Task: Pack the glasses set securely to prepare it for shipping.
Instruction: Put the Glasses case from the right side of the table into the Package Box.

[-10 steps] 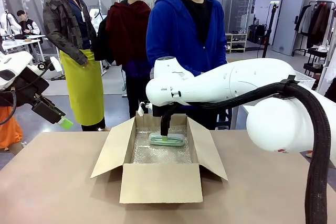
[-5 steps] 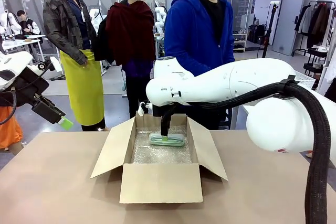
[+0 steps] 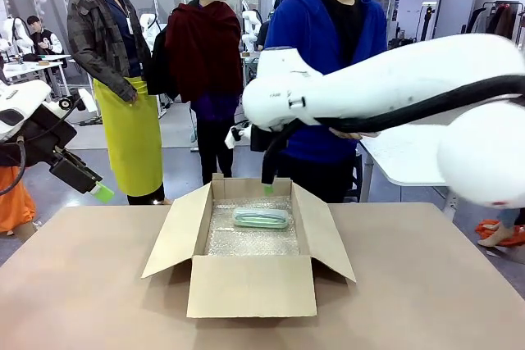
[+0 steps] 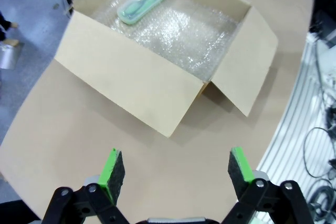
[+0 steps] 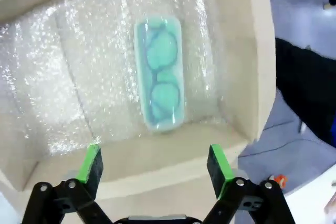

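Note:
One mint-green glasses case [image 3: 261, 218] of the glasses set lies flat on bubble wrap at the far end of the open cardboard box [image 3: 250, 284]. My right gripper [image 3: 267, 179] hangs open above the inside of the box, apart from the case. In the right wrist view the case [image 5: 159, 87] lies lengthwise below the open gripper [image 5: 155, 163], with glasses showing through its lid. My left gripper [image 3: 90, 184] is held up off the table's left edge, open and empty. From the left wrist view [image 4: 175, 167] the box [image 4: 131, 85] and the case [image 4: 143, 3] lie well ahead.
The box's four flaps [image 3: 175, 231] stand spread outward. Bubble wrap [image 3: 246, 239] lines its floor. A person in a blue hoodie [image 3: 328, 47] stands at the far side behind the box. Bare brown table [image 3: 82, 284] surrounds the box.
My right gripper has risen out of the box, leaving the mint-green case on the bubble wrap. The person in blue shifted to the right. The left arm stayed still.

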